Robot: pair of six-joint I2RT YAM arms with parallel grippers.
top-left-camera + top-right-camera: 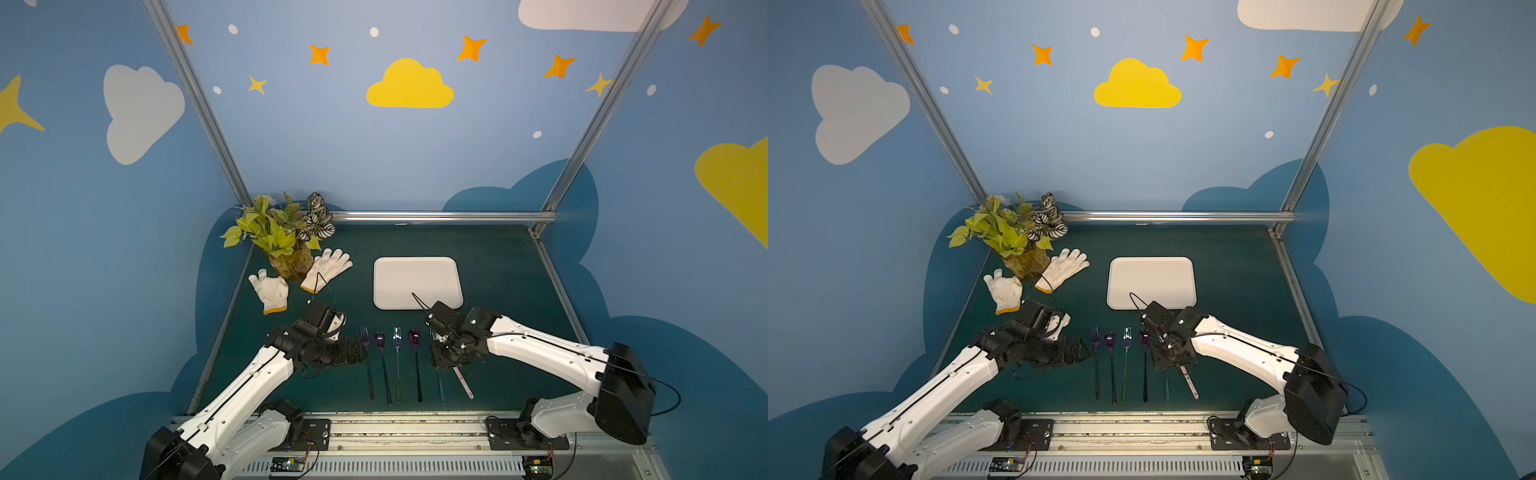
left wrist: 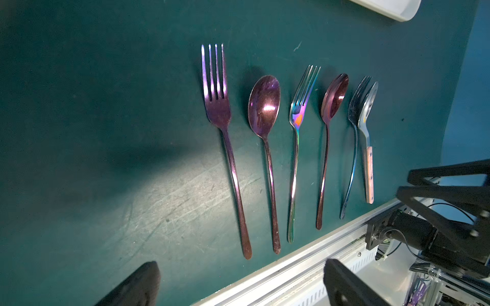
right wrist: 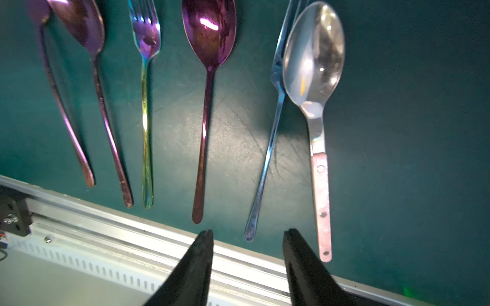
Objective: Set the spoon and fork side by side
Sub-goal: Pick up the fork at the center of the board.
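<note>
Top views: dim overall, walls lit brighter than the counter (image 1: pixel 498 270), wide-angle stretch toward the corners. Wrist views: light patch mid-counter, dark shadow at 9 o'clock on the left one. Glare on the purple spoon (image 3: pixel 209 34). Right pincer (image 3: pixel 249 233) out of focus at 6 o'clock.

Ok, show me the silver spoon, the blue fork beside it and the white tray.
silver spoon (image 3: pixel 314 53), right wrist view, on its bowl.
blue fork (image 3: pixel 266 159), right wrist view, midway along its handle.
white tray (image 1: pixel 417 279), in a top view, on its bare middle.
</note>
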